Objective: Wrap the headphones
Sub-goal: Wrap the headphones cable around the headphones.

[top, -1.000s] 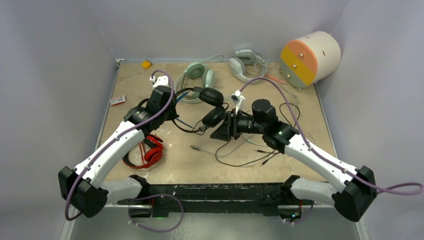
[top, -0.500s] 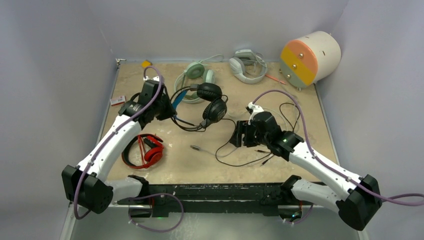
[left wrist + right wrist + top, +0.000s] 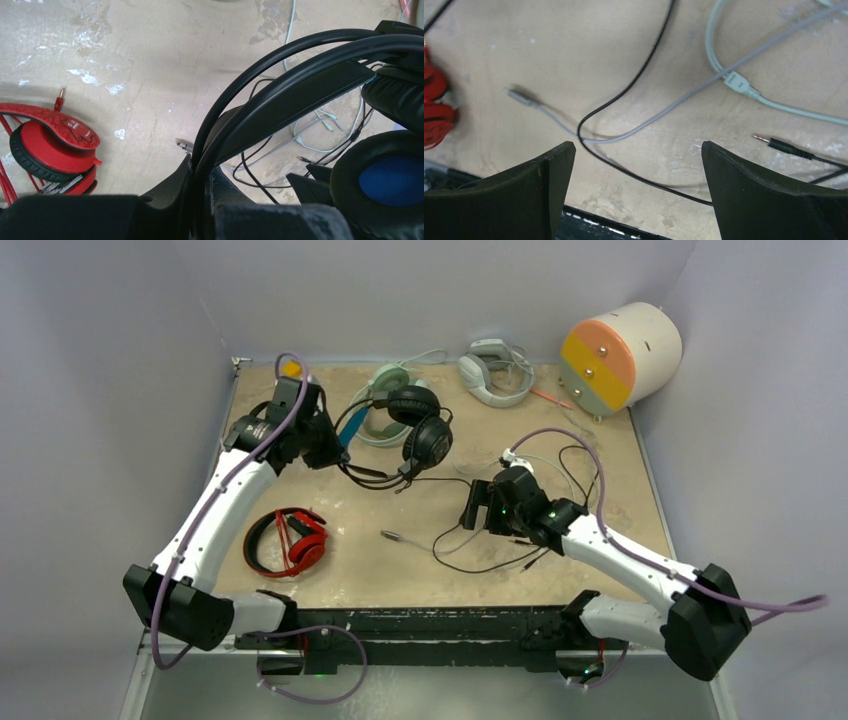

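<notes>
Cable is the unfinished part. The black headphones (image 3: 420, 430) trail their thin black cable (image 3: 624, 100) loose across the bench (image 3: 600, 490), so I judge the wrapping of this pair barely begun. The mint headphones (image 3: 385, 390) also show loose lead, and whether the red headphones (image 3: 290, 543) have theirs tidied I cannot tell. Most of the task looks to be left.

The black pair is lifted off the bench by its headband. The band runs straight through the left claw (image 3: 200, 192), which is clamped on it, and the ear cups hang just beyond that claw's tips, toward the middle of the bench. The red pair lies flat well behind this claw, toward the arm's base, and the mint pair sits just past the raised ear cups.

The right claw (image 3: 636, 170) stands with its fingers wide apart, holding nothing. It hovers low over the slack, and a bend of black cable lies directly beneath the gap. A grey cable (image 3: 674, 105) crosses just ahead of it, and a small plug (image 3: 781, 145) rests beside its right finger.
</notes>
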`<action>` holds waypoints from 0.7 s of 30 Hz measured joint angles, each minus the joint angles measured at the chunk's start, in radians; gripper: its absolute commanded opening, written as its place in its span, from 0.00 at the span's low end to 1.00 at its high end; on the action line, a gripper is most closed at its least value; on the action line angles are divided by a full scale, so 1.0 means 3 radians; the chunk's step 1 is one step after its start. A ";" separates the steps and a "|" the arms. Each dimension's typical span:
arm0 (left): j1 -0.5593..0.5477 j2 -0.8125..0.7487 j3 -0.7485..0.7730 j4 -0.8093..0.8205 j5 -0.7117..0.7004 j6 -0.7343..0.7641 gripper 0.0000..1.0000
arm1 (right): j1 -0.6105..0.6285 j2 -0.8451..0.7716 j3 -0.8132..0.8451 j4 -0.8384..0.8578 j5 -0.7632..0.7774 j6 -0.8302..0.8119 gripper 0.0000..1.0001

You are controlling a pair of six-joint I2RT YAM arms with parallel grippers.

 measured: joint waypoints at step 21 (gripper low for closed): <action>0.0000 -0.0645 0.0168 -0.0086 0.0404 -0.0149 0.00 | 0.0000 0.0992 0.0417 0.0303 0.0090 -0.0045 0.77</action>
